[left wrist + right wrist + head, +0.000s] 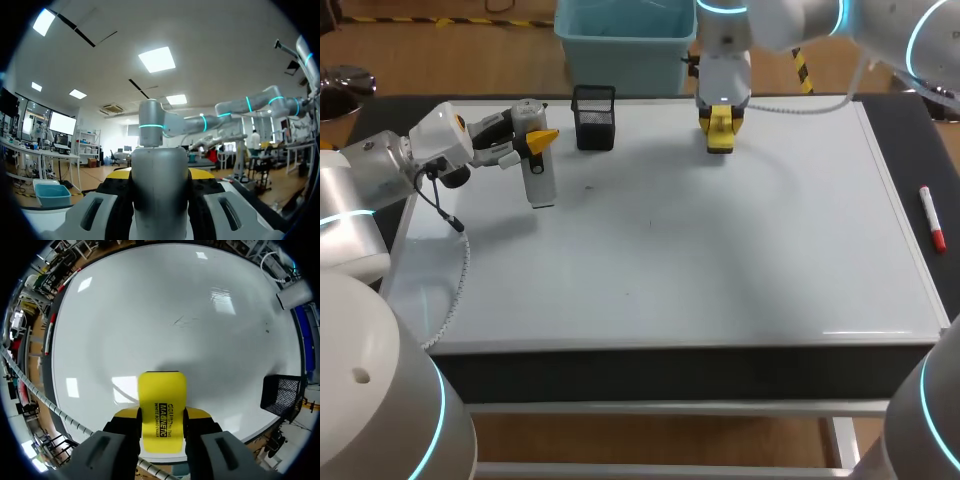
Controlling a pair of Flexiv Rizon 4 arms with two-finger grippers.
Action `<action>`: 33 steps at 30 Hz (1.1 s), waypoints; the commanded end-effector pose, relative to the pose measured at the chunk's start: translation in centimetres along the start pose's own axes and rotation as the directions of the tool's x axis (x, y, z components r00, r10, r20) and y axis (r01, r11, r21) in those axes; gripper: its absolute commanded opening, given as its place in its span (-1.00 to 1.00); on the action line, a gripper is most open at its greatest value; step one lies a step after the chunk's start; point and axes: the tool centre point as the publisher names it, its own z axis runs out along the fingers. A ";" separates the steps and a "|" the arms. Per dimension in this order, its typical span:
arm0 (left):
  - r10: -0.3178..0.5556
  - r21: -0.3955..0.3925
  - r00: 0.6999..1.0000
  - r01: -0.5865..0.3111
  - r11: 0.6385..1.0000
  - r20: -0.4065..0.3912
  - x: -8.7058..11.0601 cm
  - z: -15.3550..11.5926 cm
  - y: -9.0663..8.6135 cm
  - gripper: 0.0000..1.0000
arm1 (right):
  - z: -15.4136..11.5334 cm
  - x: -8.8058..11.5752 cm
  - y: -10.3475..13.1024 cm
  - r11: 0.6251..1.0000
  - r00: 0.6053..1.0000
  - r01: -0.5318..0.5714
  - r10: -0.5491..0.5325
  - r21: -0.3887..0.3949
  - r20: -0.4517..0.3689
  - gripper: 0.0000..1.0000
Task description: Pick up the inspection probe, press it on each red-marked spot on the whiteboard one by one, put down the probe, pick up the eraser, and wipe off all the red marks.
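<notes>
The left gripper (533, 140) is clamped on the inspection probe (540, 180), a pale grey cylinder held close to upright, just to the left of the black mesh basket (594, 118) and a little nearer the robot than the basket. In the left wrist view the probe's round body fills the gap between the two yellow-tipped fingers, which press it from both sides. Its lower end is in the air above the whiteboard (720, 260). The right gripper (161, 415) is clamped on the yellow eraser (161, 390), a flat block sticking out ahead of the fingers, which grip its two long sides. It is to the right of the basket, close to the board's far edge, with a shadow on the board beneath it; whether it rests on the board cannot be told. The basket stands on the board's far edge between the two grippers. A few faint dark specks show on the white surface nearer the robot than the basket. A red marker (931, 217) lies on the dark table (910, 120), well to the right of the basket, just past the board's right edge
</notes>
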 end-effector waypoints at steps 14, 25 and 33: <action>0.000 0.002 1.000 0.000 1.000 -0.001 -0.1 0.1 0.0 -1.00 | 1.4 0.6 -0.9 1.000 1.000 0.026 -0.026 -0.001 -0.015 -1.00; 0.000 0.002 1.000 0.000 1.000 -0.001 -0.1 0.1 0.0 -1.00 | 1.7 0.8 -1.3 1.000 1.000 0.026 -0.026 0.004 -0.007 -1.00; 0.000 0.002 1.000 0.000 1.000 -0.001 -0.1 0.1 0.0 -1.00 | 1.6 1.4 -1.5 1.000 1.000 0.009 -0.009 -0.001 -0.007 1.00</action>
